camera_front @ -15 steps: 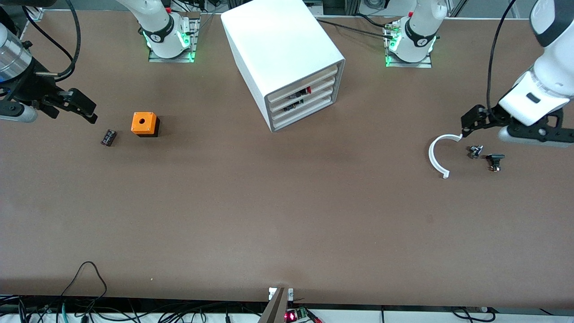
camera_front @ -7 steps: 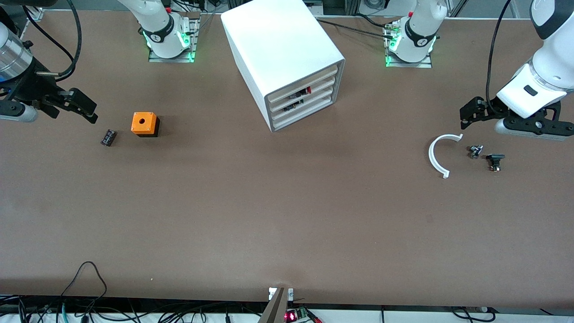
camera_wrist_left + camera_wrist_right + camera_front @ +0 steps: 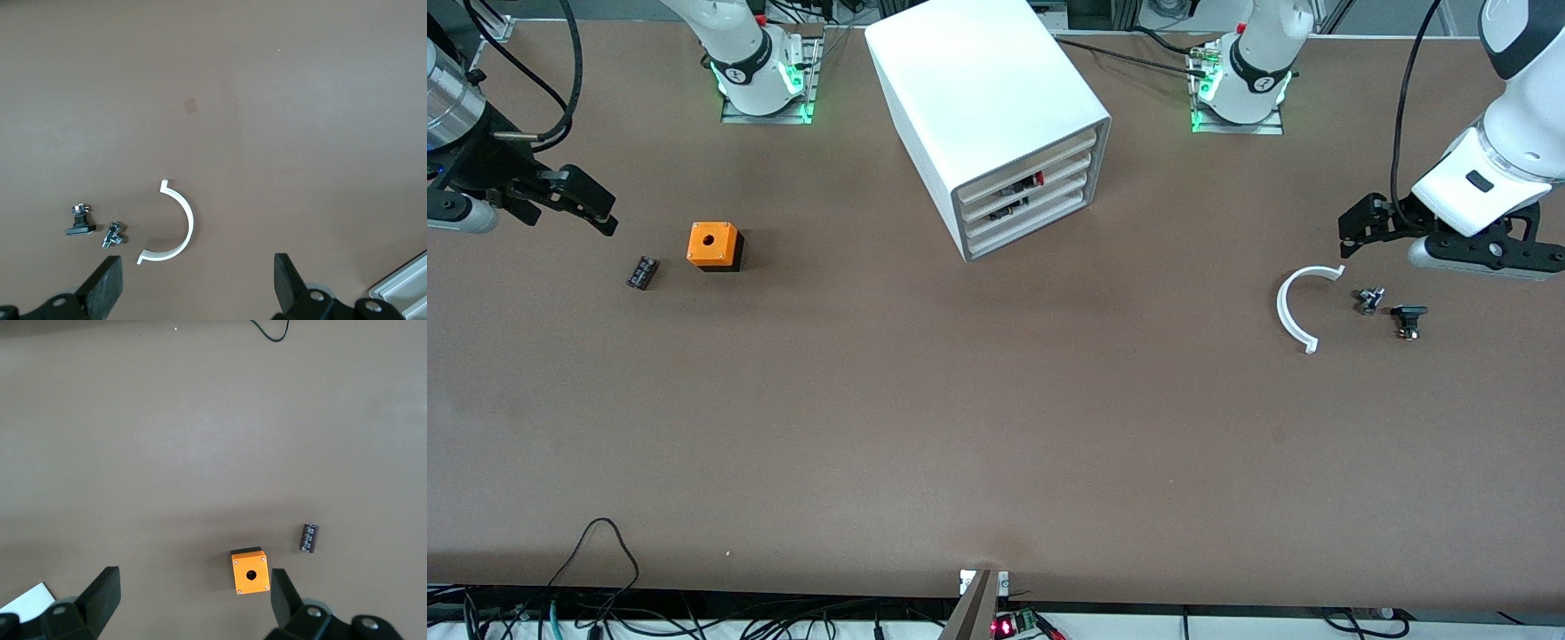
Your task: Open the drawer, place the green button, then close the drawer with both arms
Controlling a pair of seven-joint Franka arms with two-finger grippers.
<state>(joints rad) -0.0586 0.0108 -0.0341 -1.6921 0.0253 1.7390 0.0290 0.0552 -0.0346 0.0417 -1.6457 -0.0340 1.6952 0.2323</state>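
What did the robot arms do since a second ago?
The left tool lifted away from the white arc, toward the arm's own base, then stopped. The right tool edged slightly toward its base. Both are open and empty. The cabinet, orange cube and black chip stayed put.

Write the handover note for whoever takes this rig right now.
Left gripper: open, holding nothing, over the table beside a white arc piece.
Right gripper: open, holding nothing, over the right arm's end of the table near the orange cube.
Drawer: third front of the cabinet, level with the other fronts, so apparently shut.
Button: none visible on the table; a small dark part with a green tint shows in that drawer, probably it.
Left: confirm that part is the button; if so, the job looks finished.
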